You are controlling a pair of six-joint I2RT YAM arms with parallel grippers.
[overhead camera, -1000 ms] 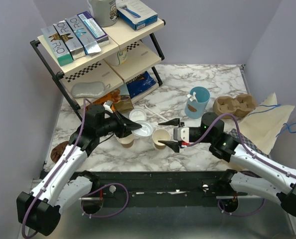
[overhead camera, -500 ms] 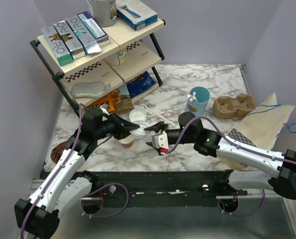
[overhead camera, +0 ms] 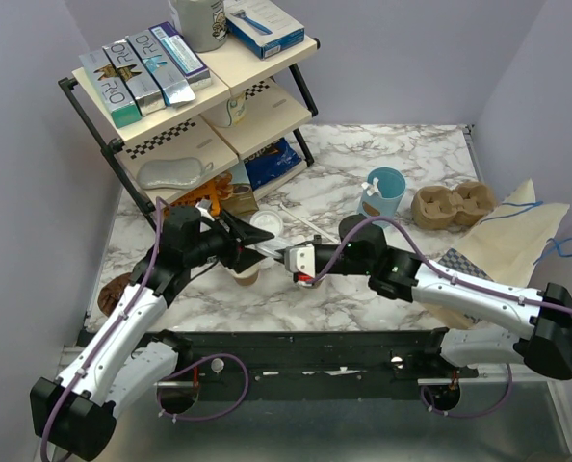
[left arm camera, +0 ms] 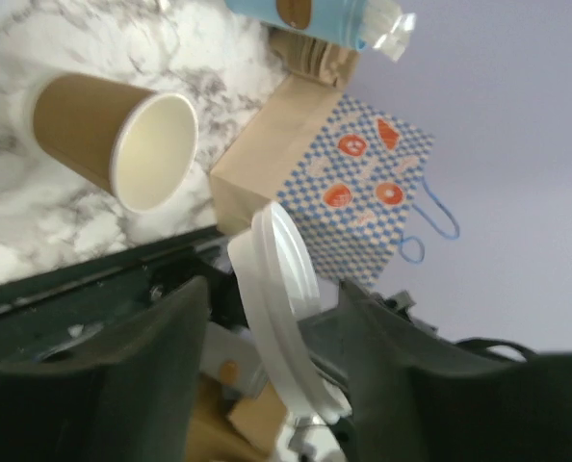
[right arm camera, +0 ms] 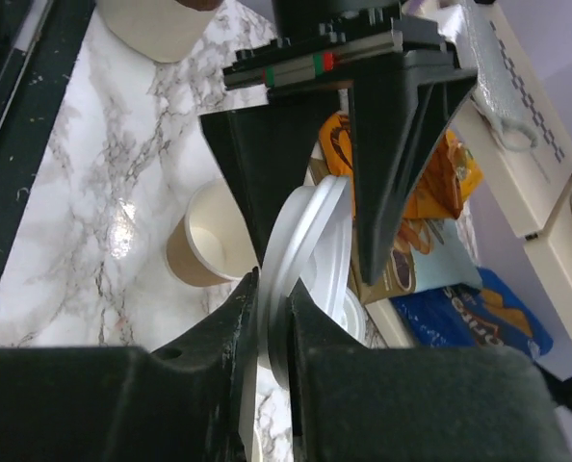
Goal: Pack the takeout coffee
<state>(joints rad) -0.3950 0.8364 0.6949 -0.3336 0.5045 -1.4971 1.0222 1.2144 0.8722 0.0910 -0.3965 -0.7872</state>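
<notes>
A round white lid (overhead camera: pixel 270 252) hangs on edge between my two grippers. My right gripper (overhead camera: pixel 284 258) is shut on its rim, and the right wrist view shows both fingers pinching the lid (right arm camera: pixel 310 260). My left gripper (overhead camera: pixel 257 241) is open, and in its wrist view the lid (left arm camera: pixel 281 289) stands between the spread fingers. Under the left gripper stands the coffee's tan paper cup (overhead camera: pixel 246 277), cream inside and with no lid on. A second lidless tan cup (left arm camera: pixel 122 144), cream inside, sits below the right gripper (right arm camera: pixel 272 289).
Another white lid (overhead camera: pixel 267 223) lies on the marble beside the snack packets (overhead camera: pixel 230 197). A light-blue cup (overhead camera: pixel 382 195), a pulp cup carrier (overhead camera: pixel 452 204) and a checkered paper bag (overhead camera: pixel 503 250) are on the right. The shelf rack (overhead camera: pixel 185 106) fills the far left.
My right arm reached left to the lid and shut on its rim. My left gripper, which held the lid before, has opened.
</notes>
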